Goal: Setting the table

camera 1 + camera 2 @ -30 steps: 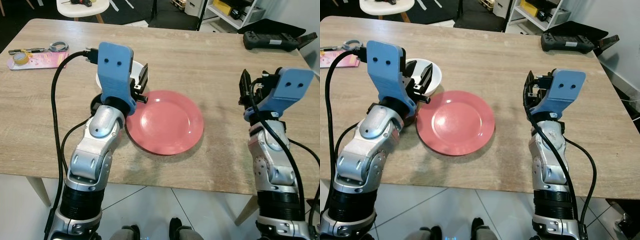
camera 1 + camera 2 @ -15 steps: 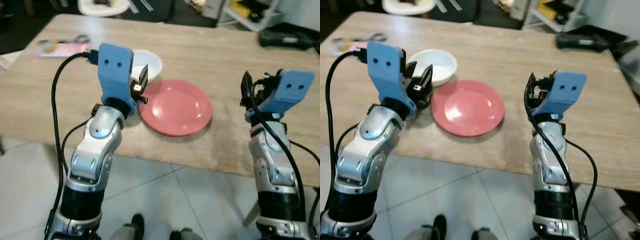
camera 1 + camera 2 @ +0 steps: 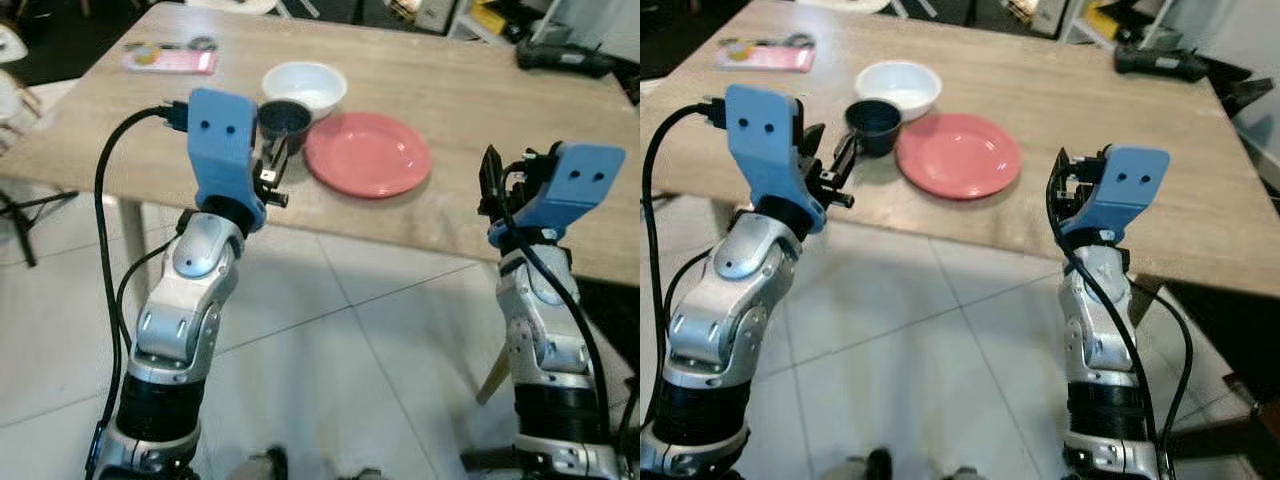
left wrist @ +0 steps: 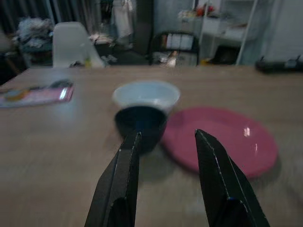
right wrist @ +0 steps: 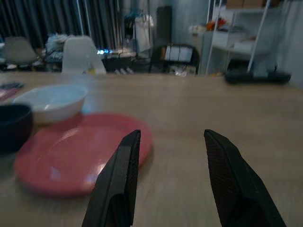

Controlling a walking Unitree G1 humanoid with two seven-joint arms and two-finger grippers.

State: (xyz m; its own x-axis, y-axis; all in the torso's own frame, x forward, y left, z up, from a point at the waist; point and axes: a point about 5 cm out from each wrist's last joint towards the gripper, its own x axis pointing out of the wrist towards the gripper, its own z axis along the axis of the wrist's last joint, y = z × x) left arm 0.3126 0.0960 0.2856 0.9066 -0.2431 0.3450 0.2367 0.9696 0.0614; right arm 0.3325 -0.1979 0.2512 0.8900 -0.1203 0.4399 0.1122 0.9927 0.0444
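Note:
A pink plate (image 3: 367, 153) lies on the wooden table (image 3: 470, 110), close to its near edge. To the plate's left stands a dark blue cup (image 3: 284, 120), and a white bowl (image 3: 304, 87) sits just behind the cup. My left gripper (image 3: 275, 165) is open, raised at the table's near edge right in front of the cup. In the left wrist view the cup (image 4: 140, 124) shows beyond the fingertips (image 4: 133, 142), apart from them. My right gripper (image 3: 490, 185) is open and empty, held up before the table edge to the right of the plate (image 5: 75, 153).
A pink card with tape and scissors (image 3: 168, 60) lies at the table's far left. A black device (image 3: 560, 58) rests at the far right. White tiled floor (image 3: 340, 350) spreads below my arms. A white chair (image 3: 8, 45) stands at the left edge.
The whole view has pulled back from the table; floor now shows under both arms. The dark cup has come into sight beside the left gripper. Both grippers stay open.

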